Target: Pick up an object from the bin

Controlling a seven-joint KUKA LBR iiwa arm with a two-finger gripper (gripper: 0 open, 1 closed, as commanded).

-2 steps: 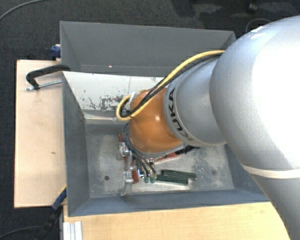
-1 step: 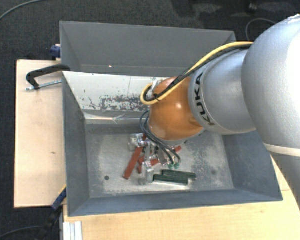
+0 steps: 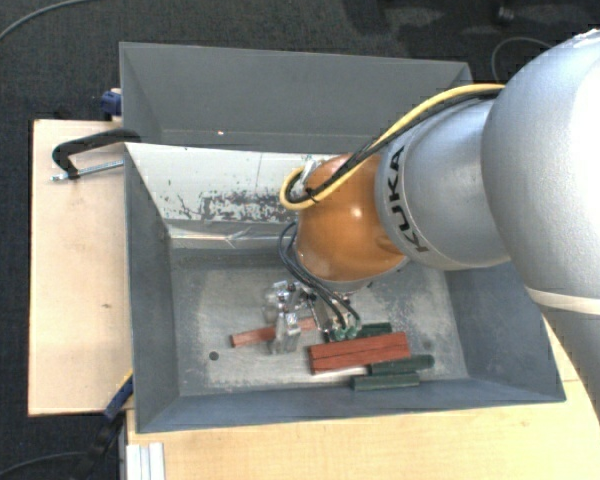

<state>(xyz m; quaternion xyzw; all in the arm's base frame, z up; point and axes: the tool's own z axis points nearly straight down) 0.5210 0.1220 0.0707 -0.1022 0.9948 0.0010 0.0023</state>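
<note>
- Brown stick point(image 3: 247, 339) is lying flat on the floor of the bin point(image 3: 150, 298), its long axis running left-right and its right end at the gripper point(image 3: 286, 324).
- Whether this gripper is apart or together cannot be told.
- Red block point(image 3: 360, 352) and green bar point(image 3: 388, 372) are lying to the right, side by side.

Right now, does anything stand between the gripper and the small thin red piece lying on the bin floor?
Nothing visible does. The gripper is right at one end of the thin red piece. The larger red block and the dark green bar lie on the gripper's other side, apart from that piece.
</note>
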